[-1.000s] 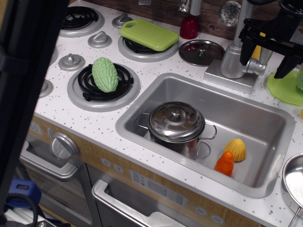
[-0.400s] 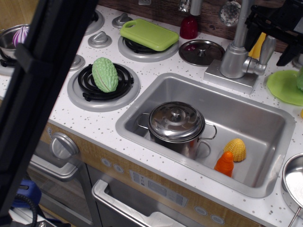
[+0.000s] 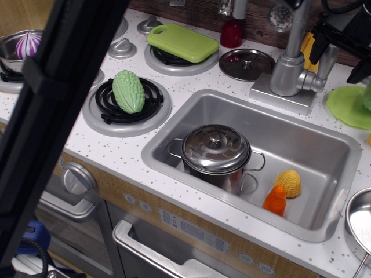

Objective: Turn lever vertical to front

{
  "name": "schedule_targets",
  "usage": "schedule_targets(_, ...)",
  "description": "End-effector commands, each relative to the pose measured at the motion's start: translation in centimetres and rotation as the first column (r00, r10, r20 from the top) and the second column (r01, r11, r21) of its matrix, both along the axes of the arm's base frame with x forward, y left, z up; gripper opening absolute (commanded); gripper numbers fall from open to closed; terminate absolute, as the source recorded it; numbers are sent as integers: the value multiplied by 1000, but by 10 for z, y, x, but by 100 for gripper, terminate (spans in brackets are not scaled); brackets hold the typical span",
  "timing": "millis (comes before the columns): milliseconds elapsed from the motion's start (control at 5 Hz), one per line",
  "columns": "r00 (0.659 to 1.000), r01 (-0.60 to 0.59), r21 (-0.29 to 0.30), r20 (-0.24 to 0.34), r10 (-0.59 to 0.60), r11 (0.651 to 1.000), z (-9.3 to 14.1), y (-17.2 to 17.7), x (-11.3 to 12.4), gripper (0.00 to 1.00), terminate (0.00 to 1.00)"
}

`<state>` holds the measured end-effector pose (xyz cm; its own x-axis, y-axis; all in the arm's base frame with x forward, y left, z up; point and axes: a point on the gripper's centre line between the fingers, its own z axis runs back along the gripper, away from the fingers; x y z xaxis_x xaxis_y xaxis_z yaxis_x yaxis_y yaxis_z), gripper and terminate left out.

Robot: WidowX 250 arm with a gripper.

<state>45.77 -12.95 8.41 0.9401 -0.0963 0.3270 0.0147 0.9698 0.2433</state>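
The lever (image 3: 327,60) is a short flat silver paddle standing upright, joined by a stub to the grey cylindrical faucet body (image 3: 287,74) behind the sink. The thin faucet pipe (image 3: 299,26) rises from that body. My black gripper (image 3: 339,62) is at the top right, open, with its fingers (image 3: 317,51) spread to either side of the lever's upper end. It holds nothing, and I cannot tell whether a finger touches the lever.
The sink (image 3: 324,130) holds a lidded steel pot (image 3: 216,153), a yellow corn piece (image 3: 288,182) and an orange bottle (image 3: 275,201). A green plate (image 3: 346,107), a pot lid (image 3: 246,62), a red cup (image 3: 231,33) and a green board (image 3: 182,41) stand near. A dark bar (image 3: 52,104) blocks the left.
My gripper has risen and moved right, away from the lever's lower part. The lever stays upright. The dark foreground bar has swung further right.
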Motion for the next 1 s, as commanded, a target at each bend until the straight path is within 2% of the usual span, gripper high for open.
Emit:
schedule_targets(0,996,27,-22,88,-25,999,32,9,16,100,0)
schedule_targets(600,996,33,-40,80,-30,999,32,16,25,100,0)
schedule_targets(800,997,10,-56,79,-6,998,30,14,22,0,0)
